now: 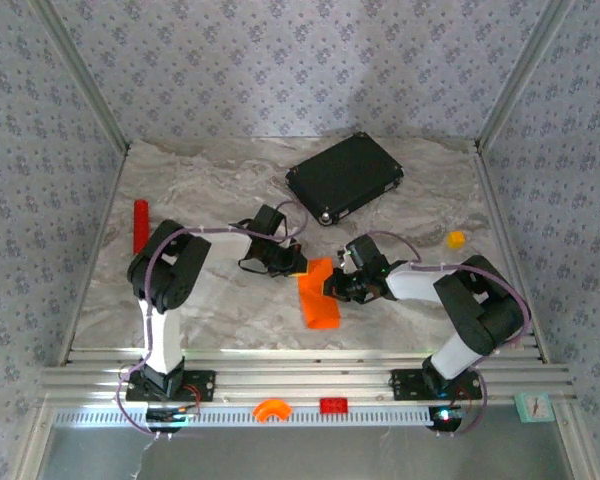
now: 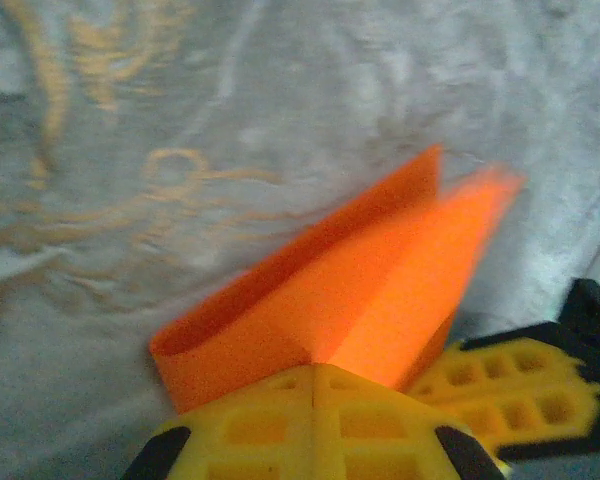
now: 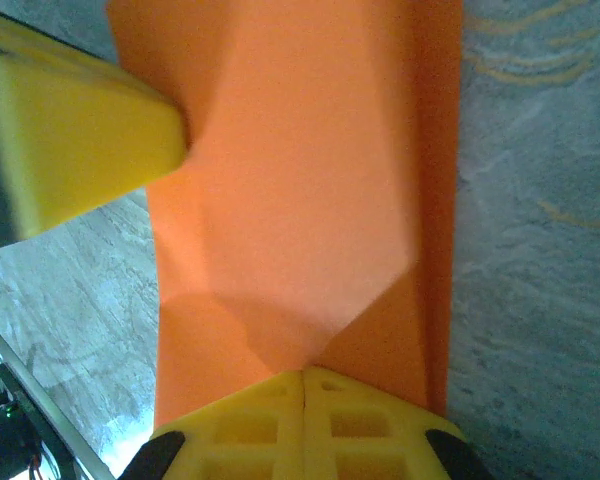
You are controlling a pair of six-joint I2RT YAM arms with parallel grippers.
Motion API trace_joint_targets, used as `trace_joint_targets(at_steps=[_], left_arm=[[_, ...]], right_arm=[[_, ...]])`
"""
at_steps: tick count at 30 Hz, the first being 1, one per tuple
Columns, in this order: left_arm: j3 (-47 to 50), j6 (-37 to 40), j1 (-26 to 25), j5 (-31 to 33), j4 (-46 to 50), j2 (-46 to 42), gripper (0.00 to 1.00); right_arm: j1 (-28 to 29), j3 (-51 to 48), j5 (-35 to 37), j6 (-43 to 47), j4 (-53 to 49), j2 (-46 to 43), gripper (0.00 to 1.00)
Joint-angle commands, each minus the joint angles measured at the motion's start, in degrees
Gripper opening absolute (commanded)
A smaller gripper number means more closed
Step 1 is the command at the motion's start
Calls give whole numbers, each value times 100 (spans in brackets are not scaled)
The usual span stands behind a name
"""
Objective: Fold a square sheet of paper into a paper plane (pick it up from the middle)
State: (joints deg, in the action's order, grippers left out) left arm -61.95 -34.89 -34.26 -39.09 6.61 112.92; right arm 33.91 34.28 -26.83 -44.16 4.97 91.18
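Observation:
The square sheet of paper (image 1: 318, 298) is bright orange and folded into a long strip lying between the two arms. My left gripper (image 1: 300, 263) is shut at the strip's far end. In the left wrist view its tips (image 2: 313, 365) meet where the paper (image 2: 360, 290) rises in a V-shaped fold. My right gripper (image 1: 332, 285) is shut at the strip's right side. In the right wrist view the paper's (image 3: 300, 200) creases run together at its tips (image 3: 305, 372). A left fingertip (image 3: 80, 140) touches the paper's far edge, and the right fingers (image 2: 500, 390) show beside the fold.
A black flat case (image 1: 345, 178) lies at the back, beyond the grippers. A red cylinder (image 1: 140, 225) rests near the left wall and a small orange-yellow lump (image 1: 456, 239) at the right. An orange arc (image 1: 271, 409) and a red block (image 1: 332, 405) sit on the front rail.

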Motion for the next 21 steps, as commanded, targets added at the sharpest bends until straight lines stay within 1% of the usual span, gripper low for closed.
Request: trace_joint_targets(at_steps=[1,6,11,16,21], left_arm=[[-170,158,123,401,146,135,0],[-222,-124,524,762,24,259,0],[-381,-427,815,811,2,381,0],[-498,-473,778,757,264,144,0],[-272,-553,649,834,411,-577,0]], right_arm=[[70,-378,600,-49,-990,410,0],[72,-439,574,-101,-871,436,0],[89,-453,541,-172,-755,460,0],[107,-456,561,-233,-689,459,0],[133,-444,581,-320,-605,462,0]])
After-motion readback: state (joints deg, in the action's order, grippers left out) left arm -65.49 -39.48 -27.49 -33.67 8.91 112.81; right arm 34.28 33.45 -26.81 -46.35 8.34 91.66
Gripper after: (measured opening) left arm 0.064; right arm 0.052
